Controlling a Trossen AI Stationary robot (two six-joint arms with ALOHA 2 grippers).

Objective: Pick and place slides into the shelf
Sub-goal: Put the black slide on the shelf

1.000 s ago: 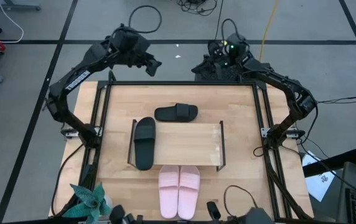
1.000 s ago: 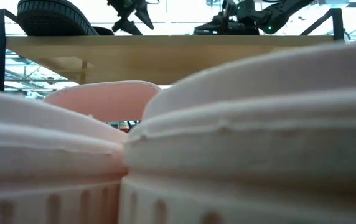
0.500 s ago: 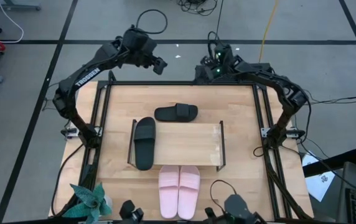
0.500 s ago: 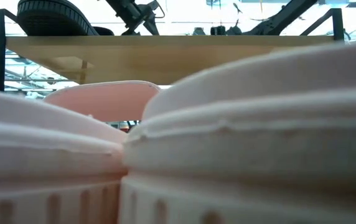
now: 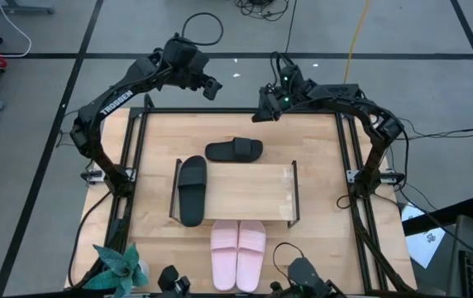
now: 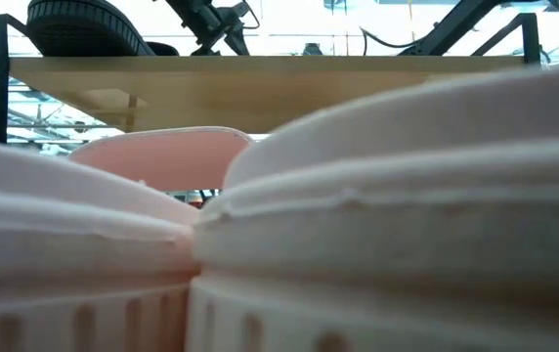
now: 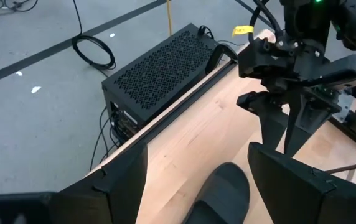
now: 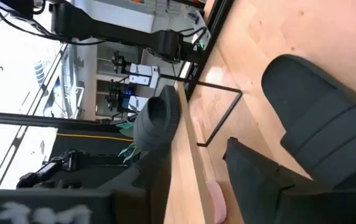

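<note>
One black slide [image 5: 234, 150] lies flat on the table just behind the shelf [image 5: 253, 192], and also shows in the left wrist view [image 7: 221, 196] and the right wrist view [image 8: 321, 106]. The other black slide [image 5: 192, 189] rests on the shelf's left end, overhanging the board. The pink pair [image 5: 238, 243] sits side by side on the table in front of the shelf. My left gripper [image 5: 212, 89] hangs open above the table's far edge. My right gripper [image 5: 259, 114] is open, over the far edge, just beyond the lying black slide.
Black rails [image 5: 348, 157] frame the wooden tabletop. A black perforated box [image 7: 159, 68] and cables sit past the far edge. A potted plant [image 5: 121, 269] stands at the near left corner. Bare board spans the shelf's middle and right [image 5: 261, 186]. The pink slides [image 6: 358, 225] fill the low view.
My right gripper has swung out from beyond the far edge, moving toward the table's near side, closer to the black slide behind the shelf. My left gripper shifted slightly to the right early on, then held still. The slides have not moved.
</note>
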